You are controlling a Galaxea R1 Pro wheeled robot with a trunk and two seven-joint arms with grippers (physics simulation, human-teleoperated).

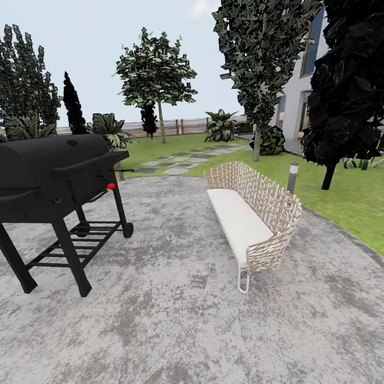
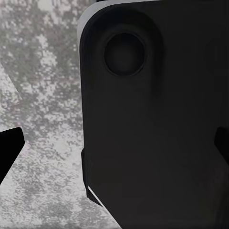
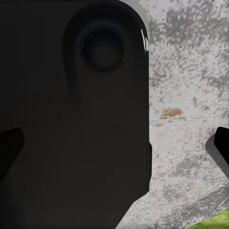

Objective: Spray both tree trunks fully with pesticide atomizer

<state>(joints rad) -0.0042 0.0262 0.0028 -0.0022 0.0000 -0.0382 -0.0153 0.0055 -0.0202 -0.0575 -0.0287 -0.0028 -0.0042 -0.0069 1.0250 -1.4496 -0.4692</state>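
The lawn (image 1: 353, 198) lay green beyond the paving (image 1: 184, 330); a leafy, thin-trunked tree (image 1: 156, 74) stood distant. Both grippers' fingers were open.

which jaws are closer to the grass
Right. Grass borders the paving under the right jaws; the left jaws hang over grey paving, farther from it.

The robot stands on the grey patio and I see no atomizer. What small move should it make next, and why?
Probably drive forward between the black grill and the wicker bench toward the lawn. The trees stand beyond the paving, and the floor near the robot shows no small black item, so a closer look at the grass seems needed.
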